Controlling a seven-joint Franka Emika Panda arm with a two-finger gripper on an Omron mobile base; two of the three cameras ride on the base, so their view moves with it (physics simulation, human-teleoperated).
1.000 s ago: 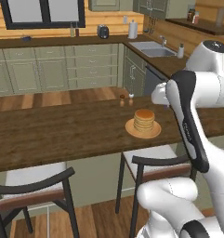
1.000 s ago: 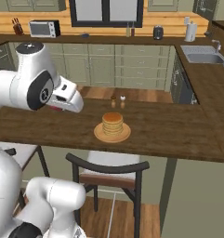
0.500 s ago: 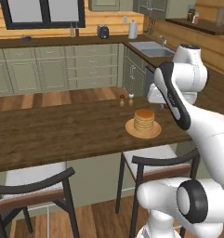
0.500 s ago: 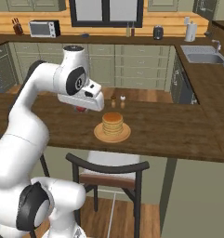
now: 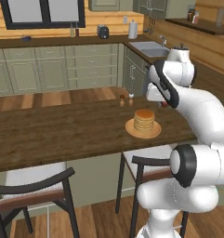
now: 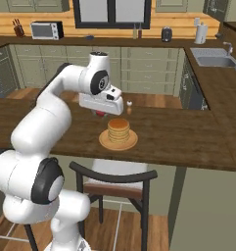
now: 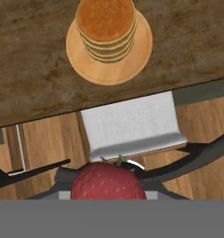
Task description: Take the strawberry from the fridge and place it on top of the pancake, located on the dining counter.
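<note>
Gripper (image 6: 101,113) held high above the chair by the dining counter's near edge, on the near side of the pancake (image 6: 118,130); jaws clamped on the strawberry (image 7: 108,182). Strawberry: round, bright red, dotted with pale yellow seeds, a few small green leaf tips at its top; seen large and close at the bottom of the hand view, and as a small red spot under the hand (image 6: 99,113) in the right base view and beside the arm (image 5: 164,104) in the left base view. Raised off the counter, not touching the stack.

Pancake (image 7: 105,28): short stack of several round discs, golden-brown on top, paler tan layered edges, centred on a flat orange-tan round plate (image 7: 140,56); plate resting near the counter's near edge. Same stack in the left base view (image 5: 144,120).

Dining counter (image 5: 53,130): long dark brown wooden slab with visible grain. Two small shakers (image 5: 126,99) standing on it behind the plate. Dark-framed chair with pale seat (image 7: 132,125) below the counter edge.
</note>
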